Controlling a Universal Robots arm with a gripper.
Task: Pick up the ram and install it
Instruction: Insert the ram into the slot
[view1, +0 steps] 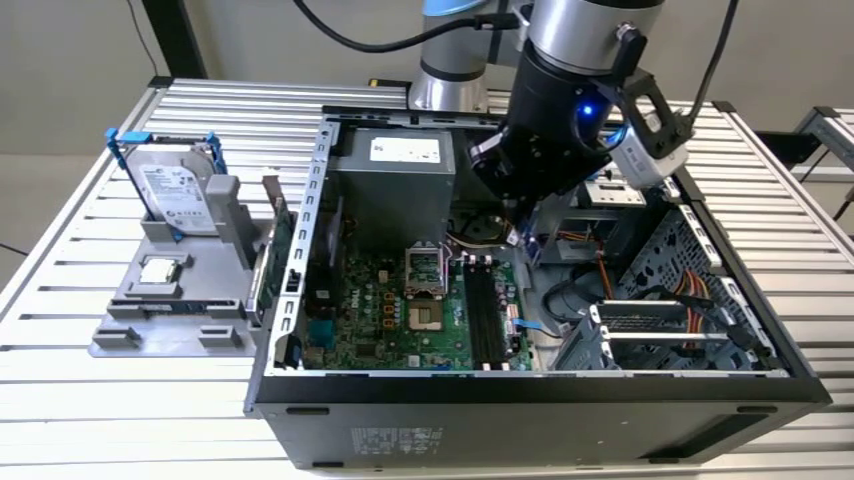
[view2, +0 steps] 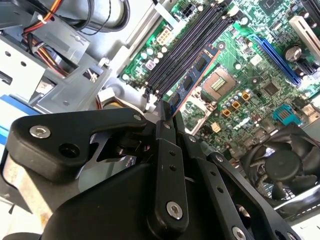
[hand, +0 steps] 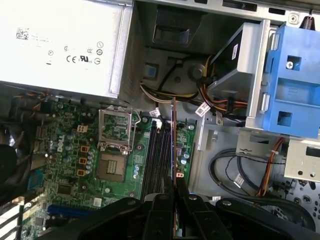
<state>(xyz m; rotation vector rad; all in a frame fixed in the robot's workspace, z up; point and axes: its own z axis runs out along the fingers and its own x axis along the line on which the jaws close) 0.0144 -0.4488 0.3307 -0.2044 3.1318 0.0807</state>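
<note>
Nearest, black jaws are clamped on the ram (view2: 194, 75), held on edge just above the dark memory slots (view2: 186, 47) inside the open computer case (view1: 534, 400). Pickup looks done; seating it in a slot remains.

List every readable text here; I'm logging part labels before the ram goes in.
Print on the grey metal power supply box: too small to read.
Label on the silver hard drive: blurred.
Sticker on the black computer case: blurred.
Chips on the dark blue-green ram stick: no legible print.
</note>
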